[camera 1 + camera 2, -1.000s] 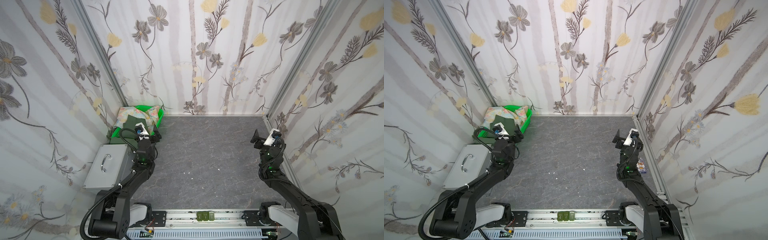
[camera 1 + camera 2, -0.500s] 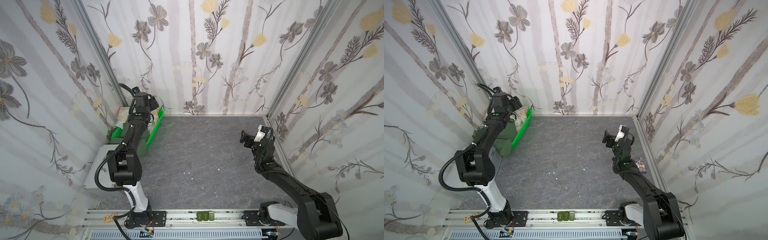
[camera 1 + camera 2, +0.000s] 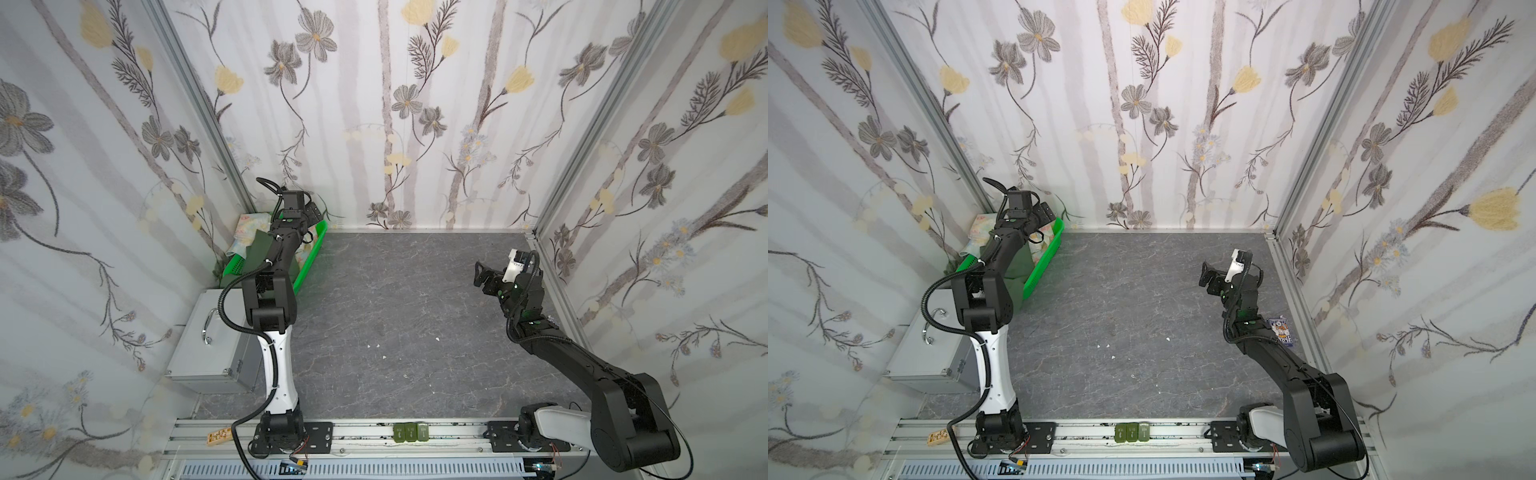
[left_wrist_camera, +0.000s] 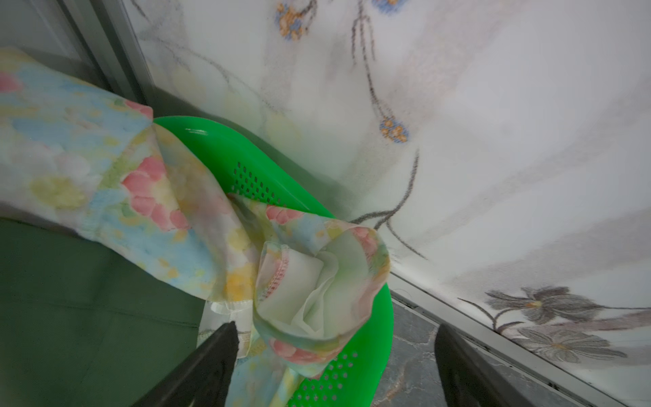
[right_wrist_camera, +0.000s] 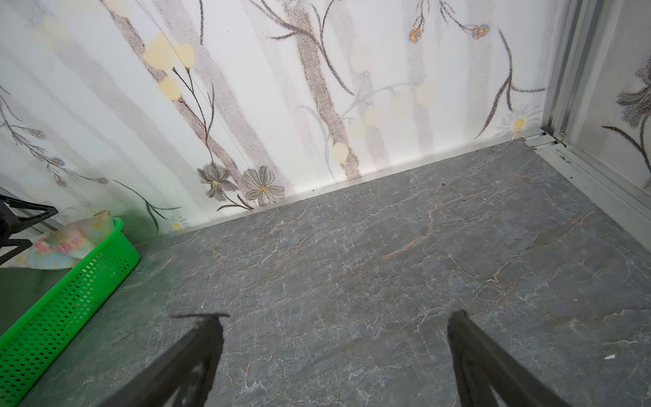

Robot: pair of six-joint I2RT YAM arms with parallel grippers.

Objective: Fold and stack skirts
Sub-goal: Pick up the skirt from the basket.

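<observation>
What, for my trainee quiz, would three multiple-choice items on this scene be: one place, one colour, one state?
1. Where is the floral skirt? A in the green mesh basket; B spread flat mid-scene; C draped over an arm.
2. The other skirt there is: A red; B dark green; C white.
3. The left gripper's jaws stand: A shut on cloth; B open; C shut, empty.
A: its cloth laps the basket's rim. B: the dark green skirt lies against it. B: they stand wide apart, floral cloth between them unpinched.
</observation>
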